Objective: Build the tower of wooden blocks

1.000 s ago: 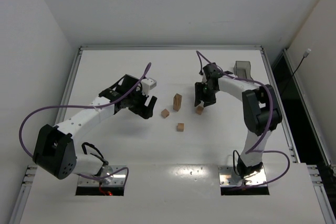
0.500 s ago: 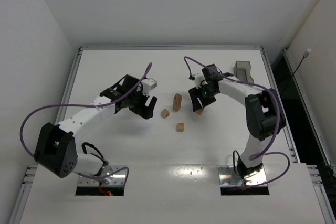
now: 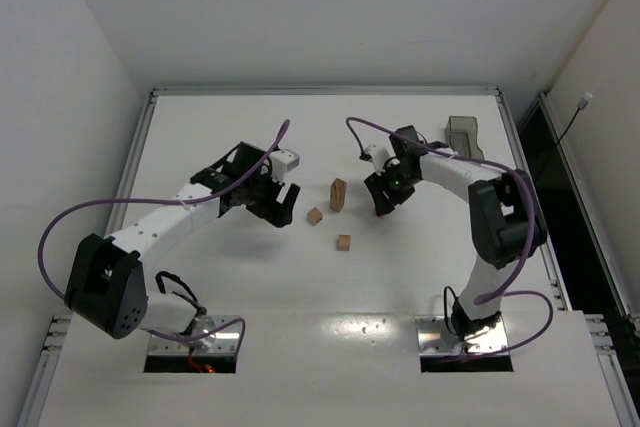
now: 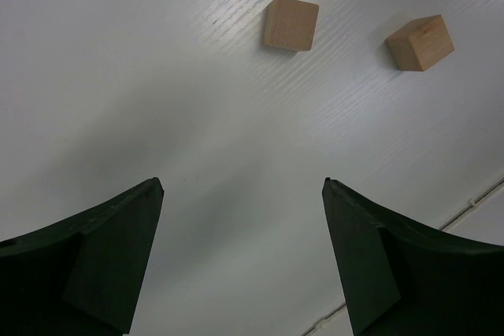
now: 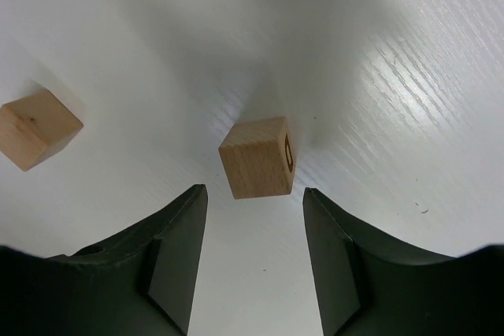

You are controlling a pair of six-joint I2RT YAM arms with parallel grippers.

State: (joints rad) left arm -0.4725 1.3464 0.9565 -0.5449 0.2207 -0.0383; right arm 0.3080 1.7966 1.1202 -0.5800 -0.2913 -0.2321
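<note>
The left gripper [image 3: 282, 205] is shown spread wide above the table [image 3: 200, 137], with nothing held between its fingers. To its right, two loose wood blocks are seen lying on the table: a first cube [image 3: 315, 215] just left of the tower [image 3: 338, 194], and a second cube [image 3: 343, 242] nearer the arm bases. The tower is seen standing upright mid-table. The right gripper [image 3: 385, 202] is shown parted and empty, with a third cube [image 5: 257, 156] resting untouched just ahead of its gap. A dark bin [image 3: 463, 133] is seen at far right.
</note>
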